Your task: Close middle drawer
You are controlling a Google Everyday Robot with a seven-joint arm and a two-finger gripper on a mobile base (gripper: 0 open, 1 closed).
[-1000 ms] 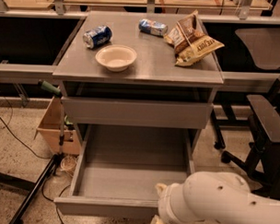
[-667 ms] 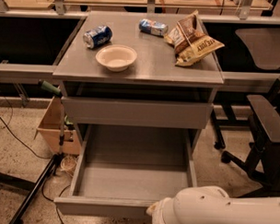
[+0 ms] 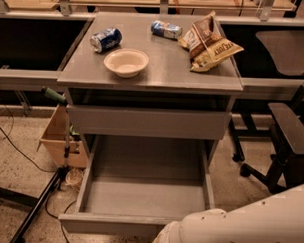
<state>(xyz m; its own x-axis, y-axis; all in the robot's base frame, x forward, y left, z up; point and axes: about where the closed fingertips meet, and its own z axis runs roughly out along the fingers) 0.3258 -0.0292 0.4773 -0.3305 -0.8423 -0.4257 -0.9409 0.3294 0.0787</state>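
The middle drawer (image 3: 139, 195) is pulled far out of the grey cabinet. It is wide and shallow, with a smooth grey inside that holds nothing. Its narrow flat front panel (image 3: 113, 225) is near the bottom of the view. Above it, the taller-fronted grey drawer (image 3: 147, 122) sits pushed in. Only my white arm (image 3: 228, 230) shows, coming in from the bottom right, with its end just in front of the drawer's front panel. My gripper is out of view below the frame's bottom edge.
On the cabinet top (image 3: 164, 69) lie a white bowl (image 3: 126, 62), a blue can (image 3: 106, 40), a second can (image 3: 166, 29) and snack bags (image 3: 209, 41). A cardboard box (image 3: 56, 139) and a black stand (image 3: 39, 202) are at the left. A dark chair (image 3: 287, 143) is at the right.
My arm has sunk lower and shifted a little left along the bottom edge. The drawer has not moved.
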